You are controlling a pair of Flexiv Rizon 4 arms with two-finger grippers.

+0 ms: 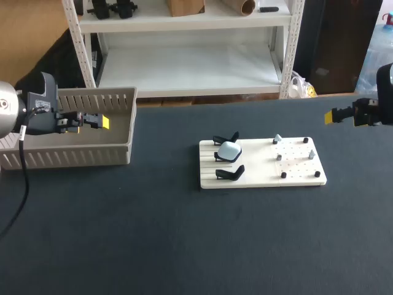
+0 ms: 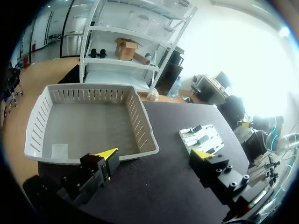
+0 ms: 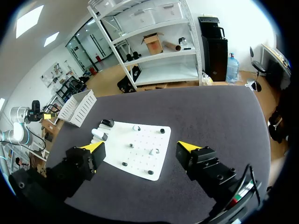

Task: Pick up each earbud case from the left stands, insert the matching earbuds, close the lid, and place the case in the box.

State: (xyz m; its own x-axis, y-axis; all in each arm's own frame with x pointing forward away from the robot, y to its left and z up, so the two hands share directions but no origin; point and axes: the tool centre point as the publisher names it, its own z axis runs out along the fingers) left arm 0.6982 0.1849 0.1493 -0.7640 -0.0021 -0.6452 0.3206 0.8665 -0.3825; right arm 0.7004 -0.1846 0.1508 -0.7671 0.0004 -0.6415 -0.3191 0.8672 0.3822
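**Grippers wide open and empty, one case on its stand**

Left gripper (image 2: 155, 156) hangs above the grey plastic box with slatted walls (image 1: 73, 157), which sits at the left side of the dark table (image 1: 153, 246). Its two yellow-tipped fingers (image 2: 110, 156) stand far apart with nothing between them. From the left wrist, the box lies ahead of the fingers, and nothing shows inside it but its pale floor.

Right gripper (image 3: 140, 148) hangs over the table's far right part, well apart from the flat white board (image 1: 263, 181) near the table's middle. Its fingers are also spread wide and hold nothing. From the right wrist, the board lies ahead of and below the open fingers.

Three black stands sit in a row on the left half of the board. The rounded pale-blue earbud case (image 1: 229, 150) rests on the middle one. The far stand (image 1: 226, 139) and the near stand (image 1: 230, 173) carry nothing. I cannot tell whether the case's lid is open or closed.

The right half of the board is dotted with holes and holds a few short black pegs (image 1: 317, 174). Two small pale pieces sit among them, one at the far edge (image 1: 277, 139) and one near the right edge (image 1: 311, 155). They are too small to make out clearly.
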